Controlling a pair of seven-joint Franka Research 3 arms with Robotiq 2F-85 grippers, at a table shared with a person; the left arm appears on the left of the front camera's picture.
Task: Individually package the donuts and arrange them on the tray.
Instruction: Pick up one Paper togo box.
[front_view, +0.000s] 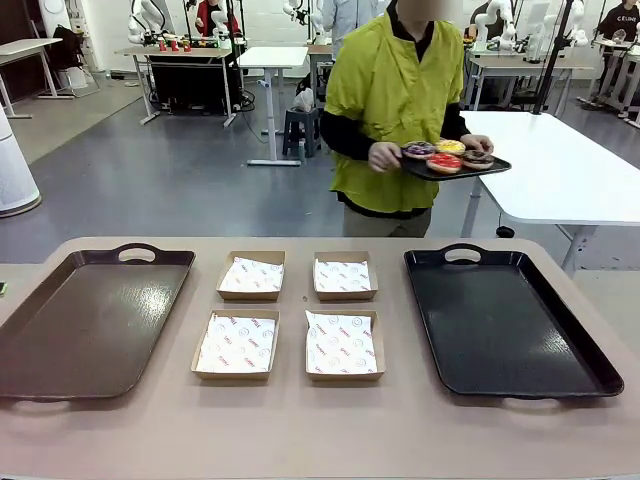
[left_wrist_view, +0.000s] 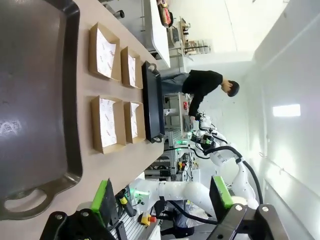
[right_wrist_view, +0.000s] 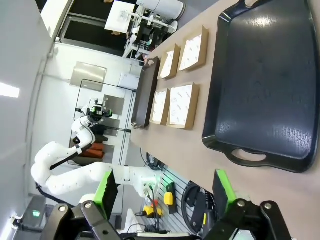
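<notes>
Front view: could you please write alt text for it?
A person beyond the table carries a small tray of four donuts. On the table, four paper-lined boxes sit between a brown tray and a black tray.

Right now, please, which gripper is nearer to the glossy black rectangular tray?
Right. The right gripper hangs beside the black tray; the left gripper hangs beyond the paper-lined boxes, beside the brown tray.

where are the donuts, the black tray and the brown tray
donuts (front_view: 444, 161), front view, on the red-glazed one's top
black tray (front_view: 505, 325), front view, on its bare floor
brown tray (front_view: 85, 320), front view, on its bare floor
</notes>
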